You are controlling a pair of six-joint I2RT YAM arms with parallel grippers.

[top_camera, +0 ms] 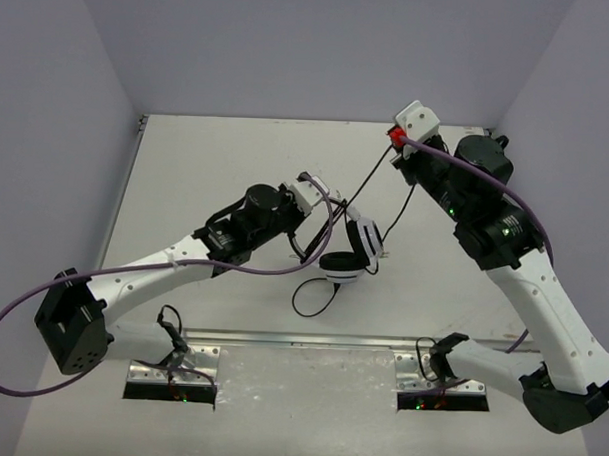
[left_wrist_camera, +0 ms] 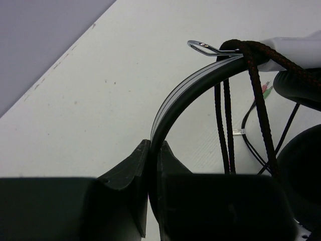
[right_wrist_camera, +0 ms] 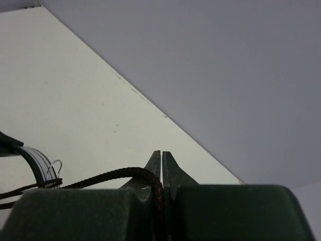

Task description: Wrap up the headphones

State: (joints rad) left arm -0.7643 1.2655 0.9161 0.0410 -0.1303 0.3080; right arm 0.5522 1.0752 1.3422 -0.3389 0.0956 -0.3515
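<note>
The headphones [top_camera: 349, 252] sit mid-table, white-and-black ear cups hanging below a thin black headband. My left gripper [top_camera: 317, 206] is shut on the headband [left_wrist_camera: 173, 105], which rises in an arc from the jaws [left_wrist_camera: 154, 149] to a metal wire loop [left_wrist_camera: 203, 47]. The braided black cord [left_wrist_camera: 257, 95] is looped over the headband near a white cup arm [left_wrist_camera: 296, 47]. My right gripper [top_camera: 398, 141] is at the far right, raised, and shut on the cord [right_wrist_camera: 115, 174], which runs taut from its jaws [right_wrist_camera: 161, 159] back to the headband [right_wrist_camera: 35, 156].
A slack loop of cord [top_camera: 312, 296] lies on the table in front of the headphones. The cord's plugs [left_wrist_camera: 267, 88] lie on the table. Thick purple robot cables [top_camera: 283, 269] hang by both arms. Metal base plates [top_camera: 311, 340] line the near edge. Grey walls enclose the table.
</note>
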